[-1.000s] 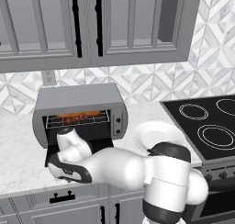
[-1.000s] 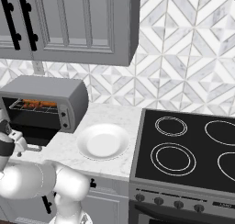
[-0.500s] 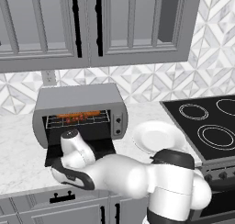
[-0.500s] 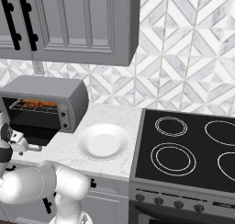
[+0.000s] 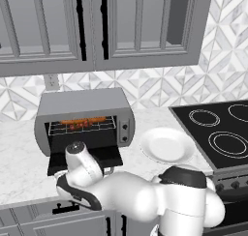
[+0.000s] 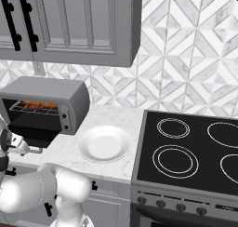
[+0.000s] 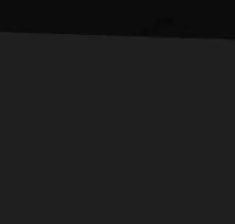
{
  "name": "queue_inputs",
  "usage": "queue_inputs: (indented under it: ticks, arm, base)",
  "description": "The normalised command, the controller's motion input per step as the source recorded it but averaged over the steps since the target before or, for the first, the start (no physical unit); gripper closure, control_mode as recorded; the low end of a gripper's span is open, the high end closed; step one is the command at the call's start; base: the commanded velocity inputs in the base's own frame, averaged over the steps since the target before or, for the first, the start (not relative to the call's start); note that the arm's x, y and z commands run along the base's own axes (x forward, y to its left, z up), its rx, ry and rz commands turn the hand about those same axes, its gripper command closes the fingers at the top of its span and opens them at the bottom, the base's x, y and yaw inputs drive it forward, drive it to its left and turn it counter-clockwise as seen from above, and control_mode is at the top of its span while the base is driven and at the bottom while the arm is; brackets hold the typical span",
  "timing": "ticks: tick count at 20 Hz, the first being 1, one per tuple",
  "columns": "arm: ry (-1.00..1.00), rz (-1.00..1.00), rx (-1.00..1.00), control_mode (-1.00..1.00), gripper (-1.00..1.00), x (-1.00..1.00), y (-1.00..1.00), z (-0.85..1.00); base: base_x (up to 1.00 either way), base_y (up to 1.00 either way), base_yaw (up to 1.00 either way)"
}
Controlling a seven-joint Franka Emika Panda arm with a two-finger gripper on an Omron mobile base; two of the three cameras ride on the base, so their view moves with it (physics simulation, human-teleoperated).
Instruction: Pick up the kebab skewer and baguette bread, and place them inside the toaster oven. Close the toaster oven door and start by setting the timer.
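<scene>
Pincer — hidden behind the robot's own wrist, low at the front of the toaster oven door (image 5: 104, 156); the pictures do not show its tips, but by the record its jaws stand wide apart, and nothing appears held.

Toaster oven door — dropped flat, hinged at the oven's lower front edge, its long axis running left to right just ahead of the wrist.

Toaster oven (image 5: 85, 116) — grey box on the bench (image 5: 19, 167), mouth open toward the robot. Baguette bread (image 5: 82, 120) and kebab skewer (image 5: 80, 126) lie lengthwise across its wire rack, close together; which is nearer the door cannot be told.

Plate (image 5: 166, 145) — white, right of the oven.

Stovetop (image 6: 186, 151) — black, beyond the plate.

Judgement — loading looks done; lifting the door up and away from the pincer comes next.
</scene>
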Motion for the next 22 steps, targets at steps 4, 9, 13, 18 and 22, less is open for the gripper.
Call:
queue_inputs:
  ticks: [4, 9, 13, 18, 22]
  arm:
    - [-0.16, 0.03, 0.04, -1.0, -1.0, 0.72, -0.33, 0.13]
    - [-0.14, 0.04, 0.03, -1.0, -1.0, 0.79, -0.42, 0.26]
    - [-0.17, 0.07, 0.05, -1.0, -1.0, 0.73, -0.43, 0.33]
    - [-0.32, 0.09, 0.08, -1.0, -1.0, 0.74, -0.35, 0.26]
    - [-0.34, 0.09, 0.09, -1.0, -1.0, 0.88, -0.35, 0.14]
  base:
    - [0.0, 0.0, 0.0]
    - [0.0, 0.0, 0.0]
    - [0.0, 0.0, 0.0]
    - [0.0, 0.0, 0.0]
    - [0.0, 0.0, 0.0]
